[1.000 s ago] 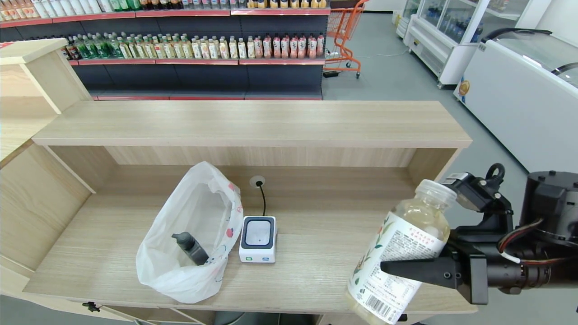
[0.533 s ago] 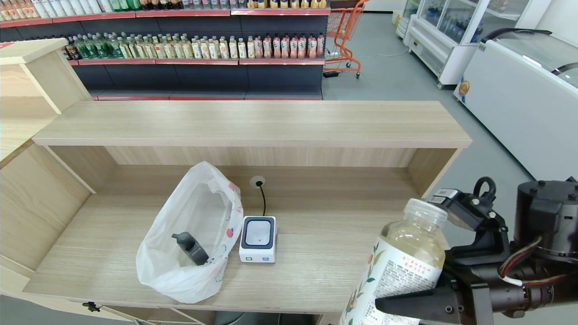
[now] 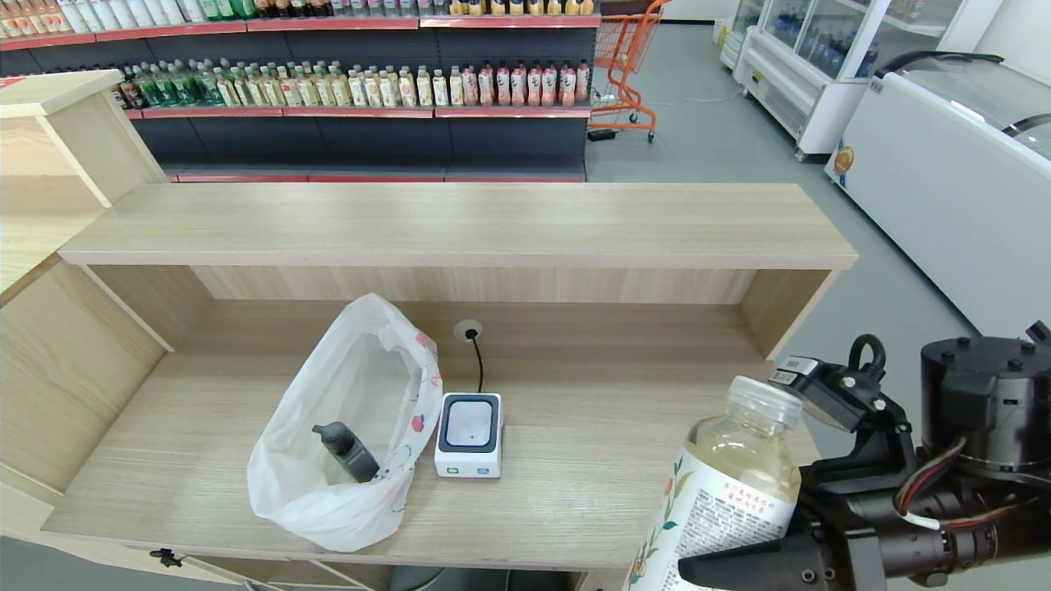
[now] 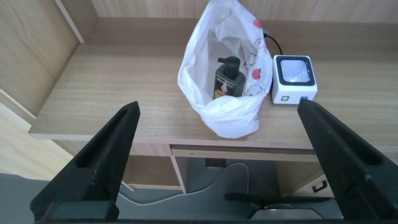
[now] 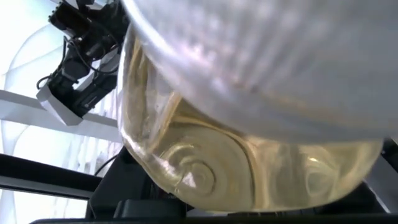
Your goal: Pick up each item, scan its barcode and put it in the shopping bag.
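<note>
A clear bottle (image 3: 727, 501) of pale yellow drink with a white flowered label is held tilted in the air near the counter's front right corner, and my right gripper (image 3: 780, 558) is shut on its lower body. The right wrist view looks at the bottle's cap and shoulder. A white shopping bag (image 3: 345, 427) lies open on the counter, with a dark pump bottle (image 3: 346, 451) inside it. Just right of the bag sits the white barcode scanner (image 3: 470, 433). My left gripper (image 4: 217, 168) hangs open, well in front of the counter's edge, its fingers (image 4: 102, 162) wide apart.
The wooden counter (image 3: 575, 460) has a raised shelf (image 3: 460, 222) behind it and side walls on both ends. The scanner's black cable (image 3: 478, 361) runs to a hole in the back. Store shelves of bottles, an orange cart and freezers stand beyond.
My right gripper has carried the bottle a little way at the same height, and turned it slightly; its barcoded lower part has passed below the head view's edge.
</note>
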You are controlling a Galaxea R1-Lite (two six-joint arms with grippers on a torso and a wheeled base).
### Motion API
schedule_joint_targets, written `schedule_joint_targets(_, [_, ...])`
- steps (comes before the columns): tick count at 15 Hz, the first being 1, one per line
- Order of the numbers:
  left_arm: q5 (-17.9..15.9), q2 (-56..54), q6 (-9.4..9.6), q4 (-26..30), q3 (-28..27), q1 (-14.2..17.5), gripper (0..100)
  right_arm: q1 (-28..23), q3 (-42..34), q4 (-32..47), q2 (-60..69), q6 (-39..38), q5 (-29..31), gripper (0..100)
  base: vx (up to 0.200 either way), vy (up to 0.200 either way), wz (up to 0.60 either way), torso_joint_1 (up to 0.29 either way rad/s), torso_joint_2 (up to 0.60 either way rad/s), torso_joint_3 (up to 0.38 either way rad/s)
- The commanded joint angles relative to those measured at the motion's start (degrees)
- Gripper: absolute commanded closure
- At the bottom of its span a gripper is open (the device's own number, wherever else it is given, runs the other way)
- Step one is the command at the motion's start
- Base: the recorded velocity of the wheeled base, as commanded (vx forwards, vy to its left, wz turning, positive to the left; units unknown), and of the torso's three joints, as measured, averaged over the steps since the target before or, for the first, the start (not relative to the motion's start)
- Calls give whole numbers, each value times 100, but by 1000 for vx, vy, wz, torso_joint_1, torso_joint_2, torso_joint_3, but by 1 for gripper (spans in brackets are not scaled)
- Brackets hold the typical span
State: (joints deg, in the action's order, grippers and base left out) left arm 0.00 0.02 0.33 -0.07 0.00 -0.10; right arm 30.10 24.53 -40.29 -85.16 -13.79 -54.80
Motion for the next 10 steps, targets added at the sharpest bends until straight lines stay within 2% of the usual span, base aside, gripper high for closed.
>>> schedule_joint_targets(1, [0,-2,2,-1,0,1,0,5,8,-5,-53,-1,-13,100,0,0,0,0,0,0])
schedule_joint_targets(5, [0,-2,2,-1,0,1,0,-30,35,-23,-71,16,-5,100,0,0,0,0,0,0])
schedule_joint_targets(7, [0,-2,11,-1,0,1,0,-92,35,-23,-106,377,4,100,0,0,0,0,0,0])
schedule_joint_targets(9, [0,-2,2,-1,0,1,0,-276,52,-32,-115,1423,698,100,0,0,0,0,0,0])
schedule_joint_targets(10, [0,-2,2,-1,0,-8,0,-479,79,-49,-167,2600,1718,100,0,0,0,0,0,0])
